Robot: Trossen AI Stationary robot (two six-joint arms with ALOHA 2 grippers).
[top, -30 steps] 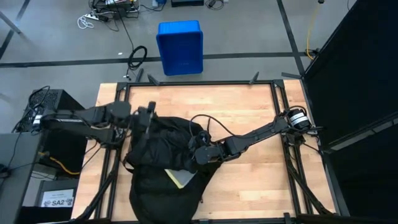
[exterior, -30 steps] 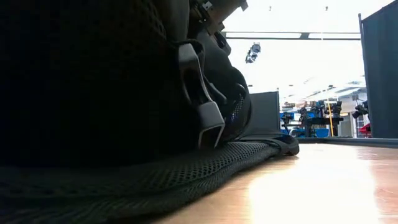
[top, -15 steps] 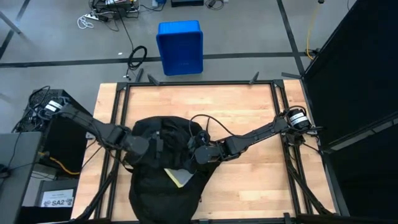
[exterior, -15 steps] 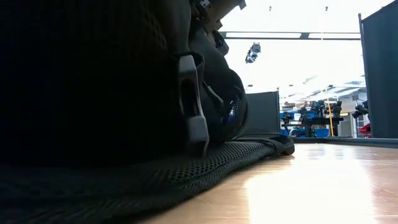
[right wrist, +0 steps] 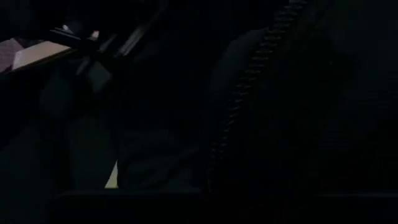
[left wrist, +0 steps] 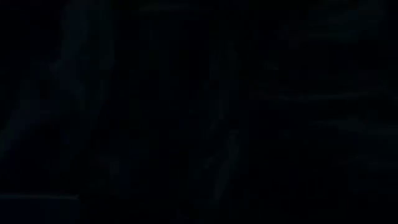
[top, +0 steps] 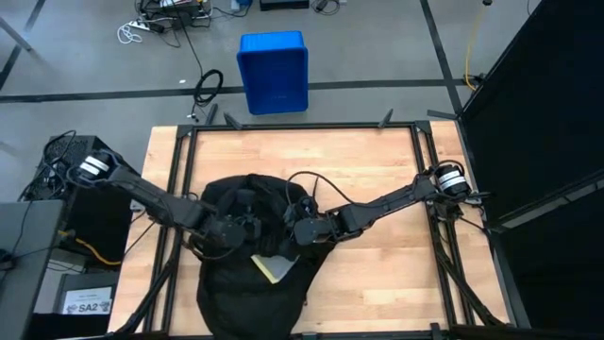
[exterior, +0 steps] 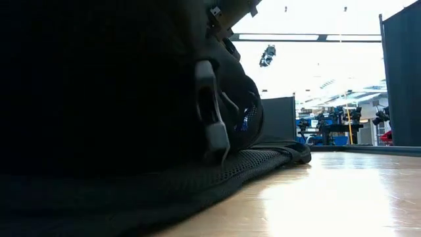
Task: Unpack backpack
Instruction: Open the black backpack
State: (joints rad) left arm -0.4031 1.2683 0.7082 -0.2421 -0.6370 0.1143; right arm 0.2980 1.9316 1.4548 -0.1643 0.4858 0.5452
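Observation:
The black backpack point(top: 245, 283) lies on the left half of the wooden table and fills most of the low view point(exterior: 99, 99). A pale yellow flat thing point(top: 274, 270) shows at its opening. My left gripper point(top: 251, 227) has come from the table's left side and is down amid the dark fabric in the middle of the backpack. Its wrist view is black. My right gripper point(top: 300, 231) is shut at the backpack's right side. Its wrist view shows a zipper line point(right wrist: 249, 87) close ahead. My right gripper is shut on the backpack's fabric at its right side point(top: 294, 225), reaching in slantwise from the table's right and pointing somewhat down. The fabric there stands raised above the table point(exterior: 227, 39). The dark cloth hides which edge or layer it has.
Bare wood point(top: 377, 274) lies on the table's right half. A blue plastic bin point(top: 273, 71) stands on the floor beyond the far edge. A black strap buckle point(exterior: 209, 112) hangs at the backpack's side, and a mesh panel point(exterior: 197, 178) lies flat on the table.
My left gripper has swung from over the backpack's far left edge toward the near edge and down into the backpack's middle, rolling as it went. The backpack's top fabric has shifted under it, and the strap buckle has swung and settled. My right gripper has kept still.

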